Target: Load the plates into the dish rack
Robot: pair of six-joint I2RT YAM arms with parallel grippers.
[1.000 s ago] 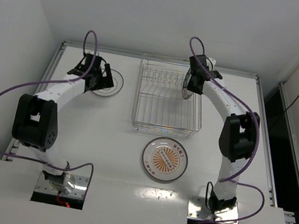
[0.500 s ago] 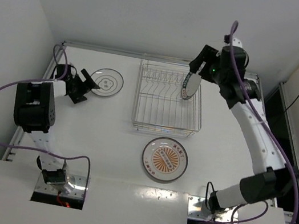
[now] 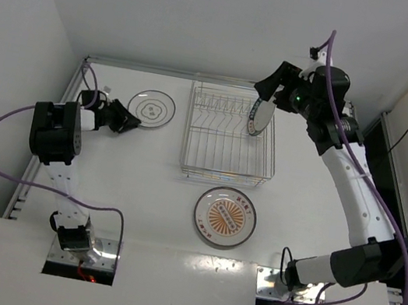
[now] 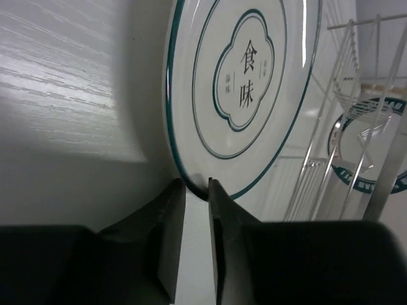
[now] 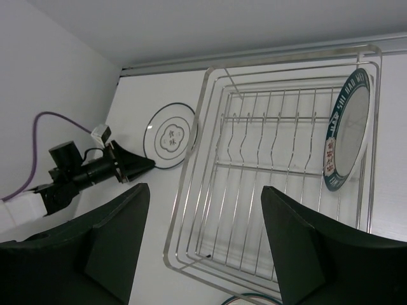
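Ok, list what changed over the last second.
Right claw let go of the dark-rimmed plate, left it standing in the rack, and rose away. Left claw swung out left, dropped to the rim of the white plate and narrowed there; whether it grips is unclear. Orange plate and rack stayed put.

Your right gripper [image 5: 205, 203] hangs above the dish rack [image 5: 254, 167], its two dark fingers spread wide with nothing between them. In the rack, the dark-rimmed plate [image 5: 348, 130] stands on edge at the right-hand end. Left of the rack, the ringed plate [image 5: 170, 135] lies flat on the table [image 5: 146, 101]. The left gripper [image 5: 149, 164] has its tip at that plate's lower-left edge, a purple cable [image 5: 54, 117] looping behind it.
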